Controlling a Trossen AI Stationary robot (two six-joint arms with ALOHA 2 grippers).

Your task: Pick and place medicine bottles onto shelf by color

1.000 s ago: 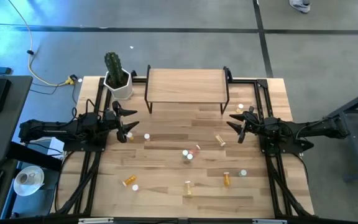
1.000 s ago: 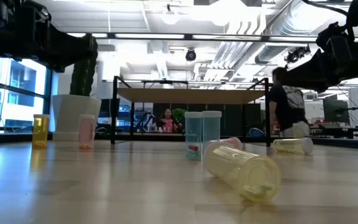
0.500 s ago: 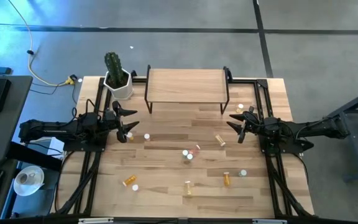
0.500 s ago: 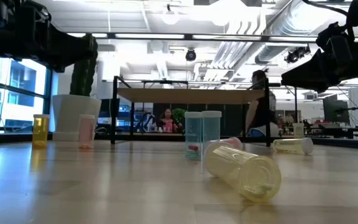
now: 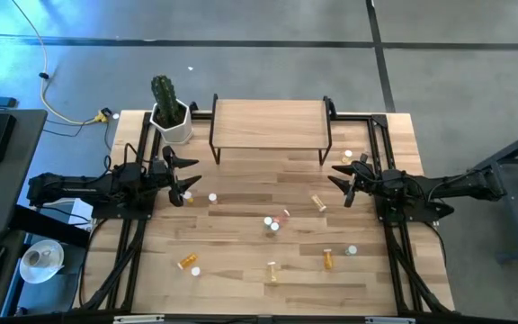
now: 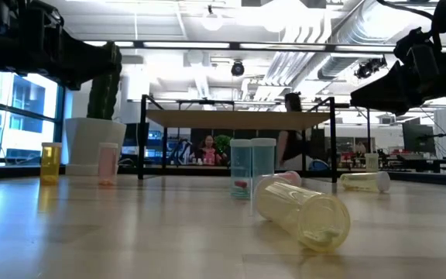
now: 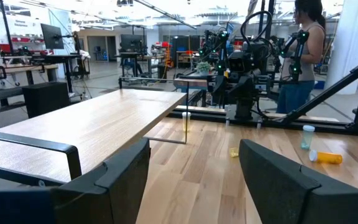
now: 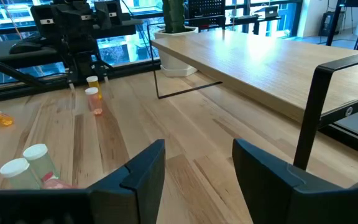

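shelf (image 5: 269,121): light wood top, thin black legs
cactus (image 5: 163,92): dark green, in a white pot (image 5: 174,126) left of the shelf
bottles near the shelf's front: orange (image 5: 328,259), yellow (image 5: 318,203), pink-red (image 5: 285,215), pale green (image 5: 352,250); white caps
table (image 5: 241,247): light wood planks
arms: dark

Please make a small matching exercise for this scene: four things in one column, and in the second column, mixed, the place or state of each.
1. shelf
2. cactus pot
3. left gripper
4. right gripper

A. open, above the table's left side
B. at the shelf's left end
C. bare, no bottles on it
D. open, above the table's right side

Pairs: 1-C, 2-B, 3-A, 4-D
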